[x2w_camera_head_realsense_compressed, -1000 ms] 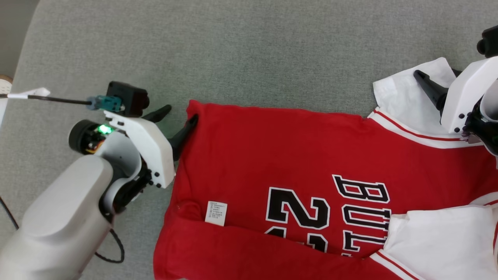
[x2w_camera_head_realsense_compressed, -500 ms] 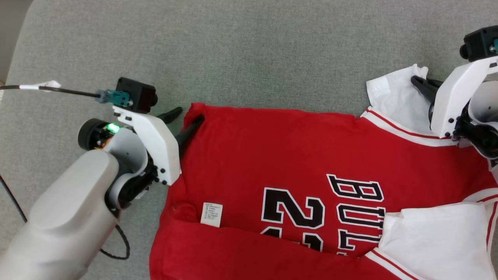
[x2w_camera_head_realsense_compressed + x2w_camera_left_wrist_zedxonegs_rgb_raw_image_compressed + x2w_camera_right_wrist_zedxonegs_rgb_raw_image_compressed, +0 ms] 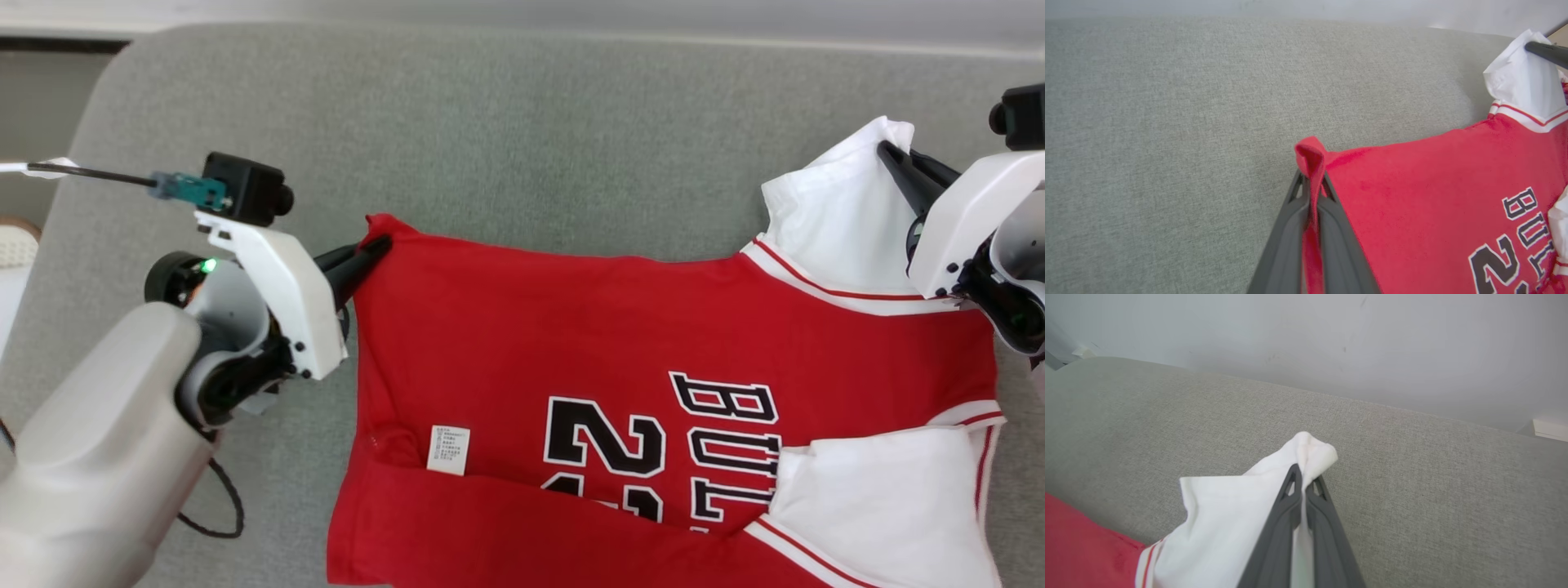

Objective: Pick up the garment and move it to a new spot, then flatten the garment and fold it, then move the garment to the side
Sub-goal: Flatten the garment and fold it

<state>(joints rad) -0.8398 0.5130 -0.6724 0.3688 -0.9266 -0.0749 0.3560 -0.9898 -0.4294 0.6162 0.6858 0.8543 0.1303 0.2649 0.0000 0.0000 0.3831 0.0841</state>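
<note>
The garment [image 3: 588, 343] is a red jersey with white sleeves and black "BULLS 23" lettering, spread across the grey cushion [image 3: 506, 139]. My left gripper [image 3: 371, 249] is shut on the red hem corner [image 3: 1310, 155], which sticks up between the fingers in the left wrist view. My right gripper [image 3: 890, 155] is shut on the bunched tip of the white sleeve [image 3: 1310, 453] at the far right. That sleeve [image 3: 824, 220] is lifted and pulled into a peak. A white label [image 3: 449, 449] shows on the garment's near fold.
The grey cushion ends at a pale wall [image 3: 1306, 339] behind it, with its rounded left corner [image 3: 106, 73] in the head view. A black cable [image 3: 90, 173] runs to the left wrist camera. The other white sleeve [image 3: 882, 498] lies folded at lower right.
Both grippers have closed on the garment, the left on the red corner and the right on the white sleeve tip. Both held edges have lifted; the camera has tilted, showing the cushion's back edge.
</note>
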